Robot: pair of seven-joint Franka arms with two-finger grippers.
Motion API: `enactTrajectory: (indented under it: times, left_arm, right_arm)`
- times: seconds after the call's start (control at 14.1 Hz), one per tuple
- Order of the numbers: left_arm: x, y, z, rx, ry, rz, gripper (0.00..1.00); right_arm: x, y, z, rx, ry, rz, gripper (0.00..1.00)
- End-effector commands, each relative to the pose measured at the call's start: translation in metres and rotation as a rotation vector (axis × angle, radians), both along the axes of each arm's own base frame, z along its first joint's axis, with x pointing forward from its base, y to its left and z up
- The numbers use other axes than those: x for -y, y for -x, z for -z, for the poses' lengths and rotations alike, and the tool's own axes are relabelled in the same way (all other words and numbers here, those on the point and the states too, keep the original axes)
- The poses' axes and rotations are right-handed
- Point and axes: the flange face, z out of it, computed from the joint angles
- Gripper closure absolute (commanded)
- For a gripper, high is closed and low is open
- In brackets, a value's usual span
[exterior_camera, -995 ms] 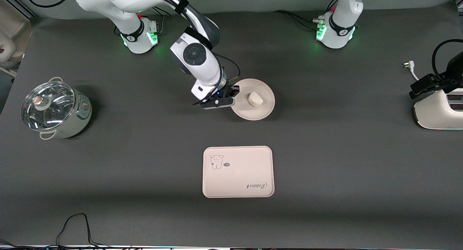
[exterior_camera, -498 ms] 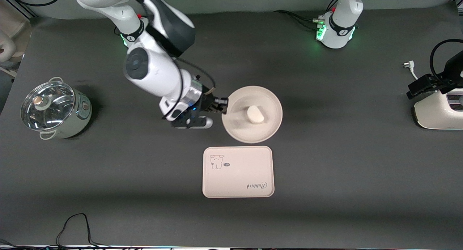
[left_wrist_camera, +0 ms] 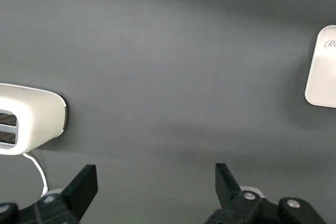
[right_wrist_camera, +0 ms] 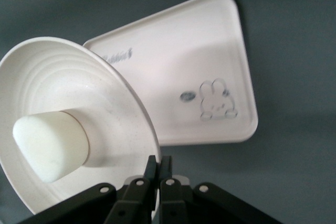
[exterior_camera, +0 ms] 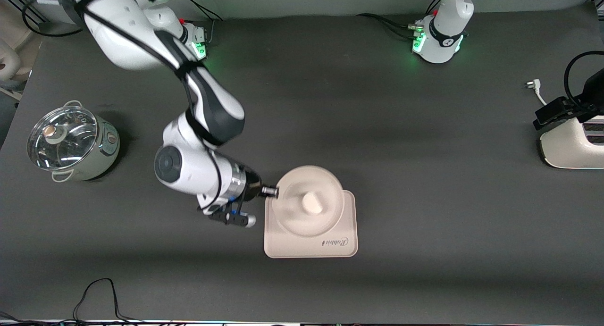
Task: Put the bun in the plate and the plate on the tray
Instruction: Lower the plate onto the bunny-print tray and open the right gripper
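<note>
Front view: the right gripper pinches the plate by its rim at nine o'clock, carrying it over the tray; the bun rides inside, likely for one placement. Left wrist view: the left gripper waits spread over the dark table. Right wrist view: fingers clamp the rim

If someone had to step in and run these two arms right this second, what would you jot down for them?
Right hand: shut on the rim of the round cream-white plate, holding it in the air over the pale pink rectangular tray.
Left hand: open, holding nothing, waiting over bare table near the white toaster.
Done: the small white half-round bun sits in the plate.
Left: lower the plate onto the tray and let go.
</note>
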Motion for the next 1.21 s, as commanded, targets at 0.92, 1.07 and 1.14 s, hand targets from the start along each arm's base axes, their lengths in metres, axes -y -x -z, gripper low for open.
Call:
enactTrajectory:
  times: [0.92, 1.07, 1.14]
  left_arm:
    - [-0.011, -0.002, -0.004, -0.028, -0.002, 0.004, 0.0]
    - [-0.018, 0.001, -0.009, -0.019, 0.001, -0.009, 0.0]
    - [-0.018, 0.001, -0.009, -0.019, 0.001, -0.009, 0.0]
  right_arm:
    - [-0.015, -0.014, 0.135, 0.045, 0.02, 0.027, 0.0]
    - [-0.016, -0.014, 0.123, 0.036, 0.025, 0.015, 0.0]
    - [-0.017, -0.012, 0.111, 0.027, 0.033, 0.0, 0.0]
